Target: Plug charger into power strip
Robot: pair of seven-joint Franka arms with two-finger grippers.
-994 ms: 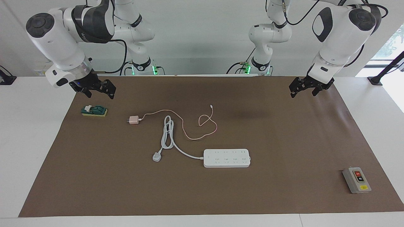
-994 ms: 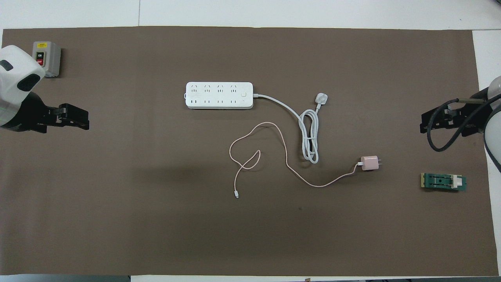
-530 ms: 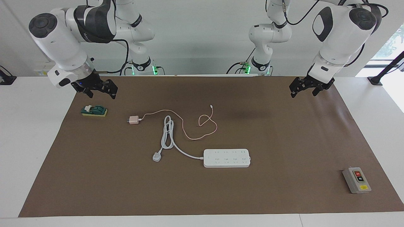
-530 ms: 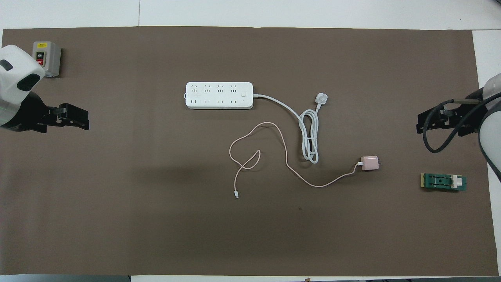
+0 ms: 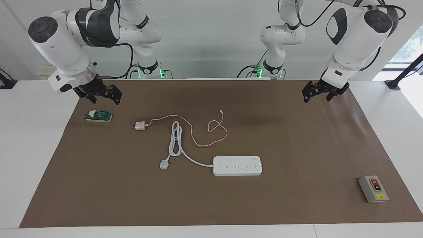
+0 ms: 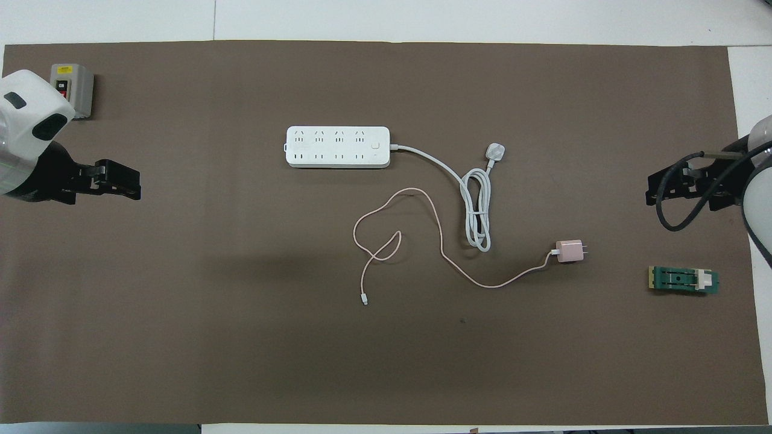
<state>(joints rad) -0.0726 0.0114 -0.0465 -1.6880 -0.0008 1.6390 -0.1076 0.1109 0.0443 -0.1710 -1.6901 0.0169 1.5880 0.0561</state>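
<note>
Both my hands hang empty over the brown mat on the desk (image 5: 19, 155), the job not yet begun. My right hand (image 5: 101, 94), fingers spread and holding nothing, hovers over the mat's edge at the right arm's end, above the small green block (image 5: 98, 116); in the last second it has shifted only slightly, drifting a touch toward the middle and back. My left hand (image 5: 317, 92), likewise released and empty, waits over the mat at the left arm's end and has barely moved.

The charger (image 5: 140, 125) lies untouched on the mat, its prongs pointing toward the right arm's end, its thin pink cable (image 5: 201, 144) looping away toward the middle. The power strip (image 5: 237, 165) lies farther from me than the charger, sockets up, with its white cord (image 5: 175, 138) coiled between the two and its own plug (image 5: 164, 164) lying loose. A grey button box (image 5: 373, 188) sits well apart at the left arm's end.

Nothing on the mat has moved. My judgement: the right hand is best placed to descend on the charger first.
</note>
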